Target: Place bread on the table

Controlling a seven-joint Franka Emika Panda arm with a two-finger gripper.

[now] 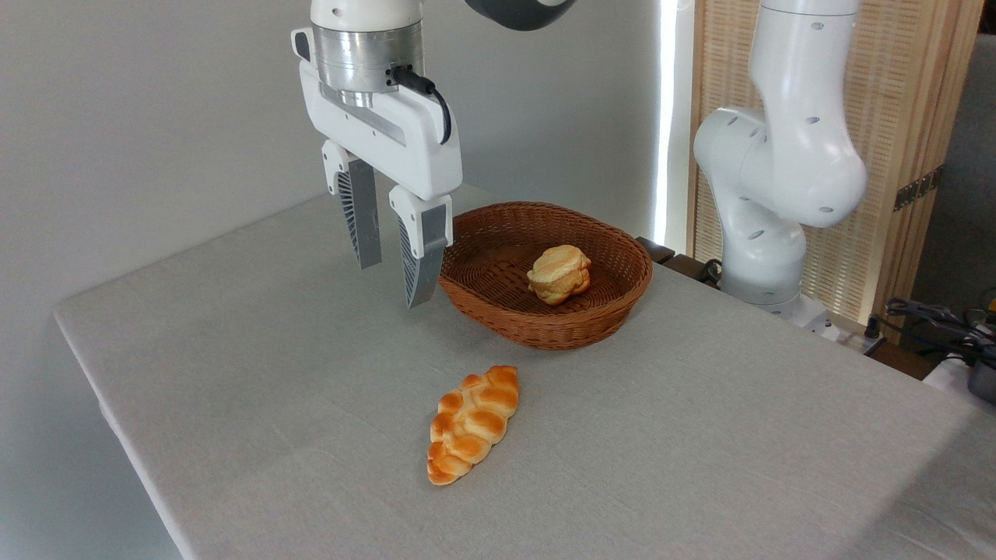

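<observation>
Hanging above the table (pixel 257 373) just left of the wicker basket (pixel 615 303), fingers pointing down, parted by a clear gap, gripping nothing at all: gripper (pixel 391 272) empty. Sitting in the basket, right of centre on the woven floor, well clear of the fingertips: the bread (pixel 559 274), pale, round, split through the middle. Lying out front on the grey cloth, untouched and not the target: braided loaf (pixel 472 424). Looking like the approach stage, pick not yet made, bun not yet out of the basket. Next move, by the look of it: swinging right over the basket rim, lining the fingers up either side of the bun, dropping in without clipping the wicker wall, then closing gently. Needing a soft squeeze, probably, on something shaped like that. After that, lifting clear of the rim and setting down on bare cloth.
</observation>
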